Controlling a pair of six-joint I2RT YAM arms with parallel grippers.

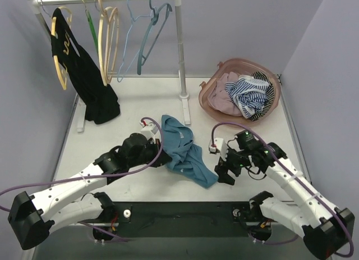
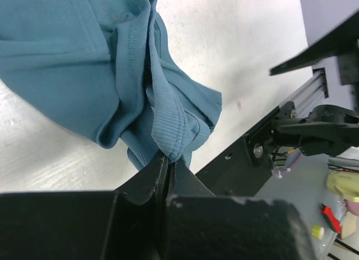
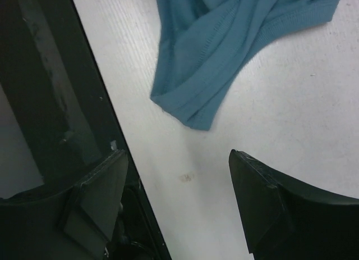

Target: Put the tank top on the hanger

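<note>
The teal-blue tank top lies crumpled on the white table between the two arms. My left gripper is at its left edge, and in the left wrist view the left gripper is shut on a ribbed hem fold of the tank top. My right gripper sits just right of the garment's near corner. In the right wrist view the right gripper stands open over bare table, with the tank top a little ahead of the fingertips. The dark teal hanger hangs on the rack at the back, untouched.
A white clothes rack stands at the back with a black garment, wooden hangers, a green hanger and a pale blue hanger. A pink basket with striped cloth sits back right.
</note>
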